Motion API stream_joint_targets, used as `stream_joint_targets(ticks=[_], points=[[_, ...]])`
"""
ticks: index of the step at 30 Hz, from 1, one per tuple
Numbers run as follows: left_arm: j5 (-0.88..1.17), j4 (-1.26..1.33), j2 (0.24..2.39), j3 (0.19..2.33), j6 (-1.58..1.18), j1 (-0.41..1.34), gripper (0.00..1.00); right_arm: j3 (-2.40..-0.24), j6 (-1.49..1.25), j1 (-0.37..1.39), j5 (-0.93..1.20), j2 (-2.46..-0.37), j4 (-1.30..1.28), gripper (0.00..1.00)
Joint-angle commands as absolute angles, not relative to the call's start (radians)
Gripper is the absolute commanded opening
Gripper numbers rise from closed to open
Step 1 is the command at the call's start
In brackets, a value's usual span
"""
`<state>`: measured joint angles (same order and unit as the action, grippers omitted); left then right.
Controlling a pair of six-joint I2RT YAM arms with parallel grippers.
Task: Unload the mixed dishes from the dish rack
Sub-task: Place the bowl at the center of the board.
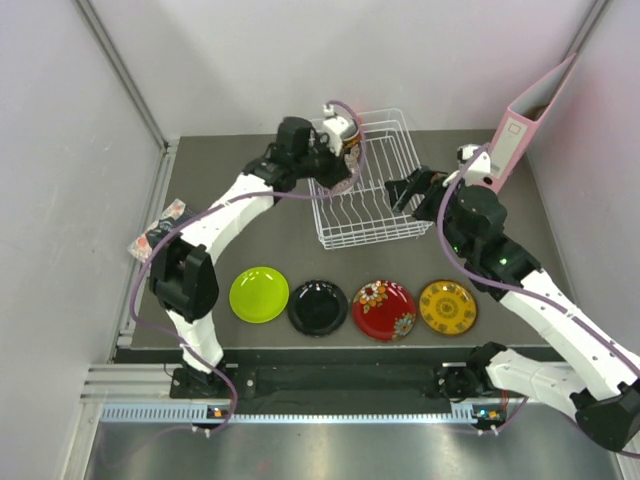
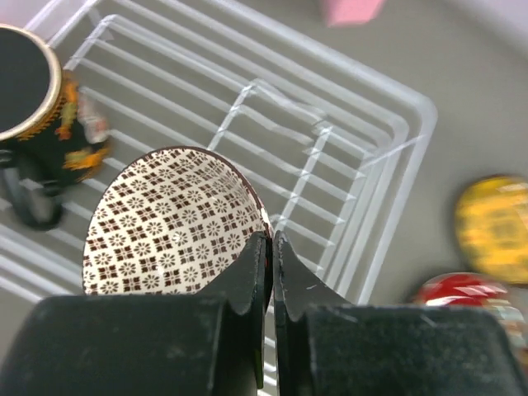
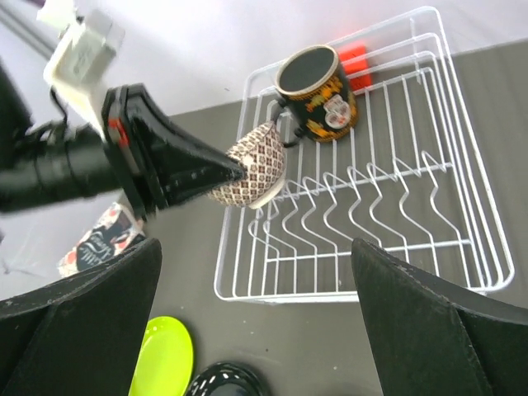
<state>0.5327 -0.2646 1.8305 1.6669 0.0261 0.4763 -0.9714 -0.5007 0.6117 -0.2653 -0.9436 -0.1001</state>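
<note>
My left gripper (image 1: 338,172) is shut on the rim of the beige lattice bowl (image 2: 165,227) and holds it tilted over the left side of the white wire dish rack (image 1: 372,205). In the right wrist view the bowl (image 3: 254,165) hangs at the left gripper's tip (image 3: 239,172). The dark mug (image 1: 343,130) stands in the rack's far left corner and also shows in the wrist views (image 2: 41,107) (image 3: 318,82). My right gripper (image 1: 403,190) is open and empty at the rack's right side. Lime green (image 1: 259,294), black (image 1: 318,307), red floral (image 1: 384,309) and yellow (image 1: 447,306) plates lie in a row on the table in front of the rack.
A pink ring binder (image 1: 520,130) stands at the back right, close to the right arm. A patterned packet (image 1: 160,228) lies at the table's left edge. Grey walls close in both sides.
</note>
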Motion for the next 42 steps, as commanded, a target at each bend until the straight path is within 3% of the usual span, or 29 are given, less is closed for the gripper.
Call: stream_joint_targets(ticks=[1,7,15,26,42], points=[[0.142,-0.256,1.747,1.583,0.331,0.6,0.0,-1.11,-0.546,0.588,-0.336,-1.014,-0.196,0.97],[0.139,-0.094,1.592,1.313,0.528,0.693,0.0,-1.276,-0.525,0.509,-0.295,-1.136,-0.346,0.98],[0.33,0.095,1.306,1.04,0.621,0.746,0.0,-1.332,-0.489,0.393,-0.14,-1.223,-0.423,0.99],[0.413,0.104,1.22,0.989,0.644,0.761,0.0,-1.341,-0.448,0.391,0.066,-1.295,-0.44,0.94],[0.397,0.087,1.255,1.003,0.652,0.804,0.0,-1.443,-0.318,0.535,0.034,-1.373,-0.541,0.89]])
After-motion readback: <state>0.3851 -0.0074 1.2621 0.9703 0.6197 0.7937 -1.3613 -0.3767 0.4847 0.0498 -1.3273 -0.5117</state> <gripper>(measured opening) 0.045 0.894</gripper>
